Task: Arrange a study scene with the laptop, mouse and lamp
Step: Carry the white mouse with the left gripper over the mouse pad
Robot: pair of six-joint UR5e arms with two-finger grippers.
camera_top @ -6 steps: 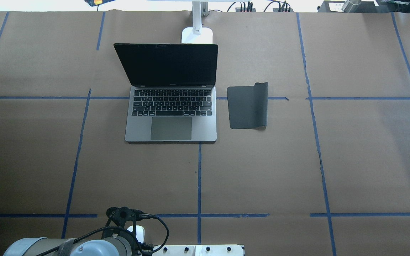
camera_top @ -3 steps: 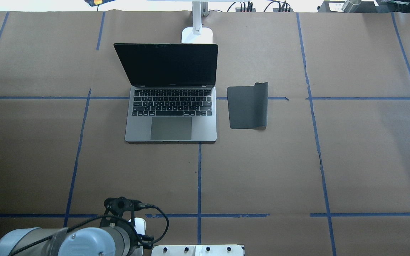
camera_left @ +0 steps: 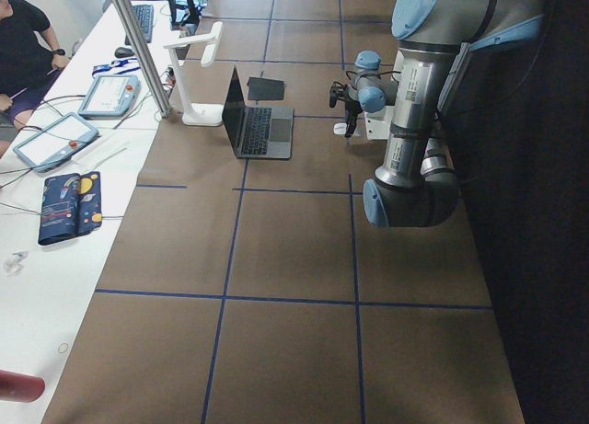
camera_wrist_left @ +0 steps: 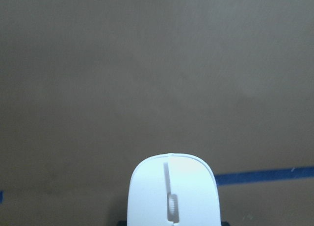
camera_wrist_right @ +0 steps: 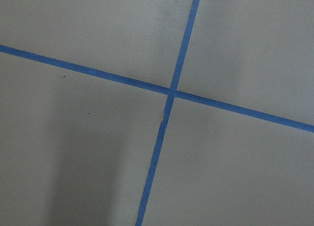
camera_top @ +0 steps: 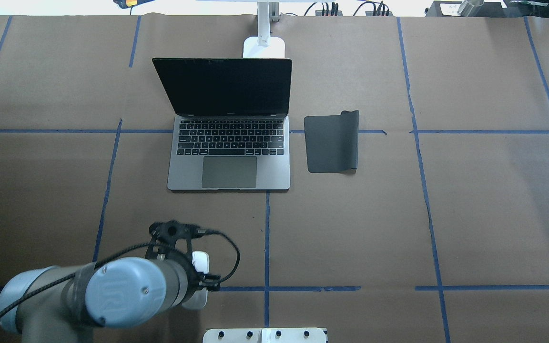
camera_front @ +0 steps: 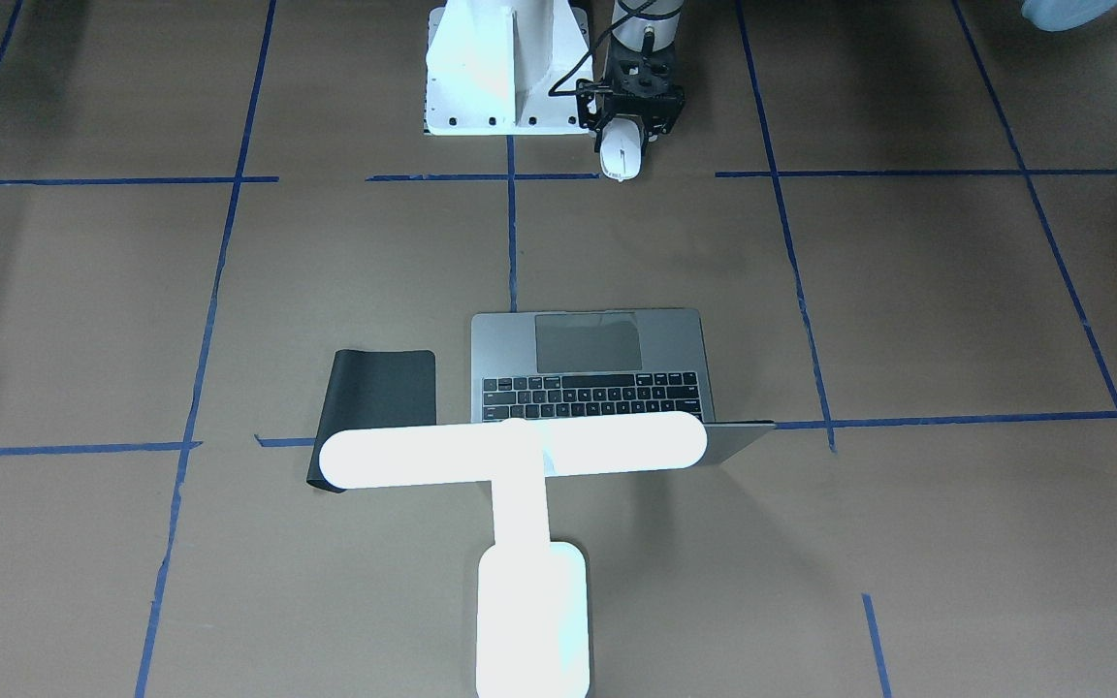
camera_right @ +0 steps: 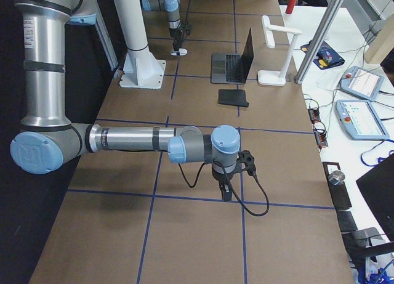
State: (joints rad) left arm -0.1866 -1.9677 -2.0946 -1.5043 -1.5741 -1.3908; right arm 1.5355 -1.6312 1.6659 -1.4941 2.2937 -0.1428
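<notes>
Well short of the laptop (camera_top: 229, 162), the left claw (camera_front: 631, 124) clamps the mouse (camera_front: 620, 155); carry it level, then lower gently onto the mouse pad (camera_top: 331, 140) beside the laptop.

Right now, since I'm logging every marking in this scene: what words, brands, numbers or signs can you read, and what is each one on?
"UR": faint raised mark on the left arm's blue joint cap.
"UR": same faint mark, right arm's blue joint cap.
laptop: key legends and the line under its screen are too small to read.
mouse, lamp: no text shows.
handheld screens: too small to read.
</notes>
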